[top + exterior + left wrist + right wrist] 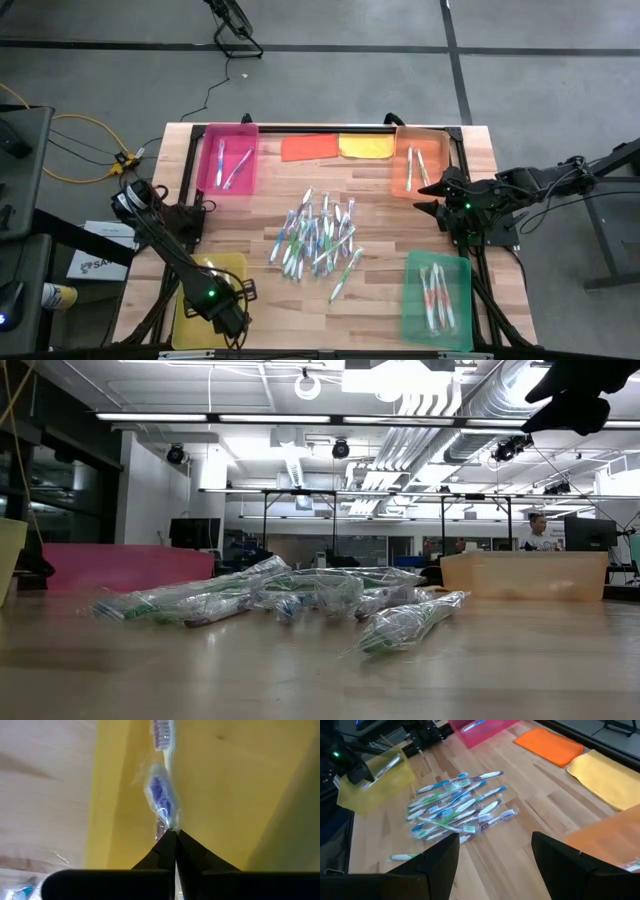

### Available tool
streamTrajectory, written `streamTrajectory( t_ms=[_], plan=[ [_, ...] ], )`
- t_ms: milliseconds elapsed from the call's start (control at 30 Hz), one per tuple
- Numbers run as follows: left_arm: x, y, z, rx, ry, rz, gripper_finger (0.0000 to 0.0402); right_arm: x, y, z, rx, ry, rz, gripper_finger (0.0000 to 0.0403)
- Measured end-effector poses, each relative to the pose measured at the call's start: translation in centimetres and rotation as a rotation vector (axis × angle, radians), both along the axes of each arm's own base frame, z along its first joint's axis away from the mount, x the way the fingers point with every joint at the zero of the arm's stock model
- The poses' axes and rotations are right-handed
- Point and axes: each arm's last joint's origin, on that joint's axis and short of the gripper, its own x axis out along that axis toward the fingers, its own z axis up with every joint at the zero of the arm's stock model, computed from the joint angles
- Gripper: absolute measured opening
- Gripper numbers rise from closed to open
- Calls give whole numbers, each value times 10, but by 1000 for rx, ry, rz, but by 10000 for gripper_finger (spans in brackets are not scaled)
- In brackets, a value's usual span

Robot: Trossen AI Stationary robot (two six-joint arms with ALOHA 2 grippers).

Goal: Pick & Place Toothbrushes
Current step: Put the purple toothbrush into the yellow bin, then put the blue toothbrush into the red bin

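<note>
Over the yellow tray (pixel 228 268) at the near left, my left gripper (pixel 226 318) is shut on a purple-and-white toothbrush in a clear wrapper (pixel 161 795). The right wrist view shows that gripper (pixel 357 770) and the toothbrush (pixel 386 764) too. A pile of wrapped toothbrushes (pixel 315 235) lies on the table's middle. My right gripper (pixel 428 197) hangs open above the table beside the orange tray (pixel 402 175), with nothing between its fingers (pixel 440 857). My left gripper pinches the wrapped toothbrush by its neck between its two fingertips, coming from above and pointing down. The brush reaches out sideways from the fingers over the yellow tray's floor, its bristle head (pixel 161 730) right by the fingertips. Whether it touches the floor I cannot tell.
A pink tray (pixel 228 185) at the far left, the orange tray at the far right and a green tray (pixel 438 262) at the near right each hold toothbrushes. An orange cloth (pixel 308 147) and a yellow cloth (pixel 365 147) lie flat at the far edge between the trays.
</note>
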Motion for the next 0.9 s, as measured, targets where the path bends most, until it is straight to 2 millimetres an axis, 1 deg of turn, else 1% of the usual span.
streamTrajectory(
  t_ms=[133, 233, 367, 533, 600, 700, 800, 900],
  plan=[
    [0, -1, 0, -12, 4, 9, 1, 0, 0, 0, 5, 0, -3, 243],
    [2, -3, 0, -47, 1, 8, 18, 0, 0, 0, 6, 0, -2, 243],
    [3, -6, 1, -82, -6, 10, 68, 0, 0, 0, 3, 1, 1, 243],
    [2, -4, 0, -63, 13, 42, 139, 0, 0, 0, 2, 1, 3, 243],
    [0, -2, 0, -43, 42, 70, 157, 0, 0, 0, 1, 1, 3, 243],
    [-4, 2, 4, -1, 102, 113, 168, 0, 0, 0, 2, 2, 4, 243],
    [-6, 4, 13, 43, 127, 173, 169, 0, 0, 0, 9, 2, 6, 243],
    [-2, 3, 29, 55, 53, 264, 170, 0, 0, 0, 13, 1, 4, 243]
  ],
)
